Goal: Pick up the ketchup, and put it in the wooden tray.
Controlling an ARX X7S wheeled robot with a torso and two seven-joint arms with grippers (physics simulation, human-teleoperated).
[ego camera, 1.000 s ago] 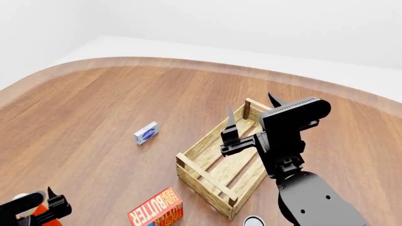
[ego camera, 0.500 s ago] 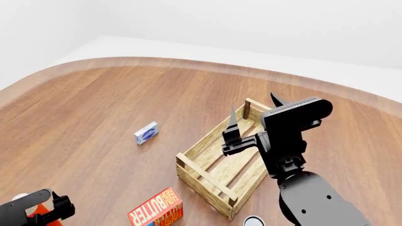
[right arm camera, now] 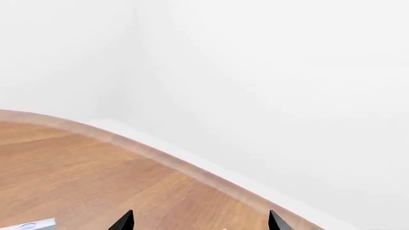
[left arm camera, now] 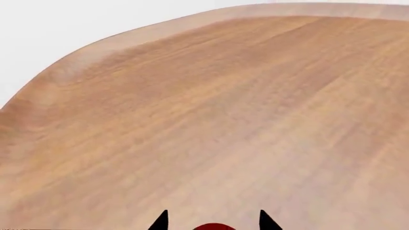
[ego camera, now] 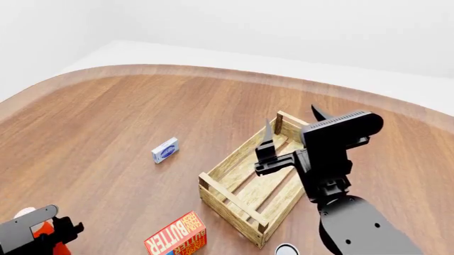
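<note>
1. While the left gripper (ego camera: 42, 236) sits at the near-left corner of the head view, the ketchup (ego camera: 44, 229) shows only as a sliver of red-orange beside a white cap, mostly hidden behind the grey gripper body. In the left wrist view a red rounded form (left arm camera: 214, 226) lies between the two black fingertips, which stand apart on either side of it. Contact cannot be confirmed from either view, so whether this claw has closed on the bottle cannot be told.
2. Judgement: the left arm is low and near the bottle because the grasp is the step in hand; the bottle is not yet in the wooden tray (ego camera: 228, 169).
3. Right gripper (ego camera: 291, 130) hovers above the far half of the tray, jaws spread wide and holding nothing; the right wrist view shows its two fingertips far apart with only table, wall and a corner of the small blue-and-white box beyond. Judgement: it is moving slowly to the right, and may crowd the drop zone.
4. Tray: pale raw wood, slatted floor and sides, square corner posts, set diagonally on the table (ego camera: 127, 106). It looks empty.
5. Table: smooth brown wood grain with a rounded paler rim.
6. Others: a red-and-orange butter box (ego camera: 176, 235), flat-faced card, just beside the tray's near corner; a small blue-and-white box (ego camera: 165, 150) well apart to the tray's left; part of a round white-rimmed object (ego camera: 285, 249) at the frame's lower edge.
</note>
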